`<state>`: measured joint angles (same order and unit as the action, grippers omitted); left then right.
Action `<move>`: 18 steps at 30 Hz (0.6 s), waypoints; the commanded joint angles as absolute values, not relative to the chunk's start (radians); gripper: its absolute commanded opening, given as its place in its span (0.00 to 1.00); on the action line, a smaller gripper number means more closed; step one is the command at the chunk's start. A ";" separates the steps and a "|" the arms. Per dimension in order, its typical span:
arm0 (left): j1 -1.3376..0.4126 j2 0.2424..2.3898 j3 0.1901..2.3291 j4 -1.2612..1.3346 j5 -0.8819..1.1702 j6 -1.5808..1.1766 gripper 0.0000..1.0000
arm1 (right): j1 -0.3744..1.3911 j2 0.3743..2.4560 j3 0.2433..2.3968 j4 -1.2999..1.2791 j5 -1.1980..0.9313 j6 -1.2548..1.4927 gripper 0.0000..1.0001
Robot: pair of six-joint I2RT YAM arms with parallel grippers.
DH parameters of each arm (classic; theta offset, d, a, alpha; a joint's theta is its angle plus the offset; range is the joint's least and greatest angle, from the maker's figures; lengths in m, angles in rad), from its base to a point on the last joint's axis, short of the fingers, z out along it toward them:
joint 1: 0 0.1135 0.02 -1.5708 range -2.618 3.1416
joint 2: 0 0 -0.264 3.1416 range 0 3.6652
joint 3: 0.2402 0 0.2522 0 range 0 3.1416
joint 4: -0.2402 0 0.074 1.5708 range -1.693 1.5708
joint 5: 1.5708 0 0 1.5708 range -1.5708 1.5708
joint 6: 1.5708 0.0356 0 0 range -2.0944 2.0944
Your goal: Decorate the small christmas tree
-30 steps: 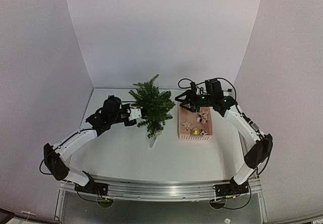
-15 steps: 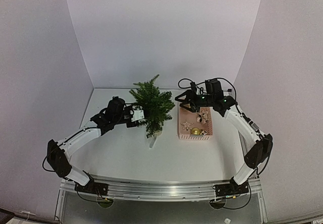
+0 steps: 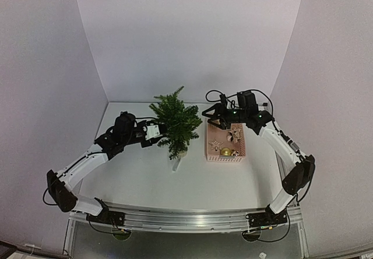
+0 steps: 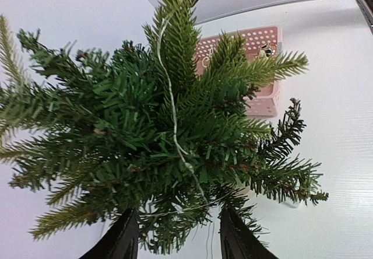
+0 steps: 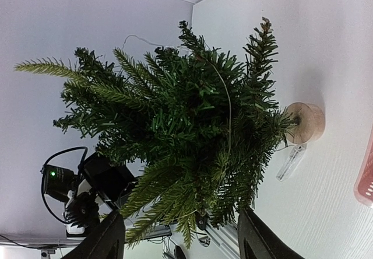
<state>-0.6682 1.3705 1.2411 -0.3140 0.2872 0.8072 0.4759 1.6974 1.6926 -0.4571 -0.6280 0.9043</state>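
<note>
The small christmas tree [image 3: 175,121] stands mid-table on a pale round base [image 5: 306,122]. A thin pale wire [image 4: 171,93] runs down through its branches. My left gripper [image 3: 158,132] is at the tree's left side. It is open, and in the left wrist view [image 4: 178,242] only needle tips and the wire's loose end lie between its fingers. My right gripper [image 3: 208,118] hovers at the tree's right side, above the basket's far end. It is open and holds nothing, and in the right wrist view [image 5: 183,241] the lower branches hang just ahead of it.
A pink perforated basket [image 3: 210,149] right of the tree holds a gold ball [image 3: 225,151] and star-shaped ornaments [image 3: 235,134]. A small clear plastic piece [image 3: 175,164] lies on the table in front of the tree's base. White walls enclose the table.
My left gripper has gone from shut to open and is still at the tree's left side, leaving the wire on the branches. The right arm has hardly moved.
</note>
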 commanded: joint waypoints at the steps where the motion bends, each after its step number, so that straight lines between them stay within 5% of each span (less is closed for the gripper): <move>1: -0.664 1.285 1.234 -0.349 0.272 0.793 0.54 | 0.476 1.678 1.742 -0.440 -0.620 0.875 0.64; 4: -0.664 1.265 1.234 -0.377 0.275 0.786 0.61 | 0.476 1.681 1.740 -0.442 -0.596 0.871 0.67; 8: -0.664 1.225 1.230 -0.394 0.281 0.775 0.68 | 0.470 1.685 1.744 -0.454 -0.572 0.869 0.86; 18: -0.642 1.145 1.263 -0.248 0.148 0.368 0.89 | 0.416 1.645 1.805 -0.759 -0.188 0.675 0.91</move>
